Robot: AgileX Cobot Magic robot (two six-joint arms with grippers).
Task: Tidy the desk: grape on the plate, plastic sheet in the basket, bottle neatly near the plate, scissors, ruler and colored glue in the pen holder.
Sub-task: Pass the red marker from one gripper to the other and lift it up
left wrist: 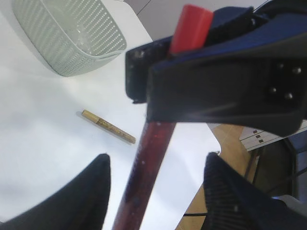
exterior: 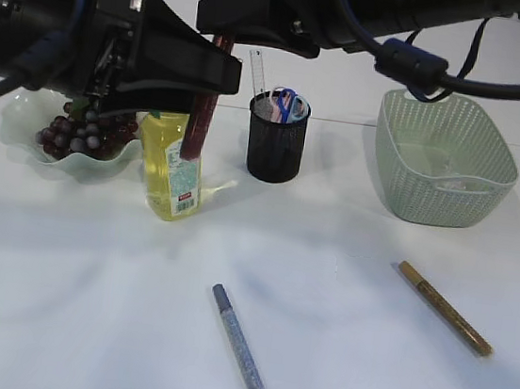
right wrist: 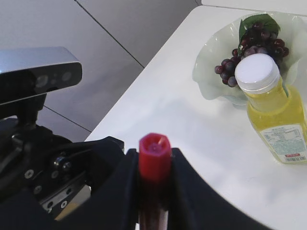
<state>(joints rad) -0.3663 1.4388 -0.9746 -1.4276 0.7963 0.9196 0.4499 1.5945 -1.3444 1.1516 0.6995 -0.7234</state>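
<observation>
Our right pincer (right wrist: 154, 165) clamped on the red glue pen (left wrist: 148, 167) near its cap, above the bottle (exterior: 173, 170), our left pincer (left wrist: 156, 191) spread wide around its lower shaft without touching, pen holder (exterior: 276, 144) just beside.

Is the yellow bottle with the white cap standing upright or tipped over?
Upright. The yellow bottle with the white cap stands on its base beside the pale green plate of grapes, cap on top in the right wrist view.

Bright, soft shadows; wrist cams blurry close-up.
</observation>
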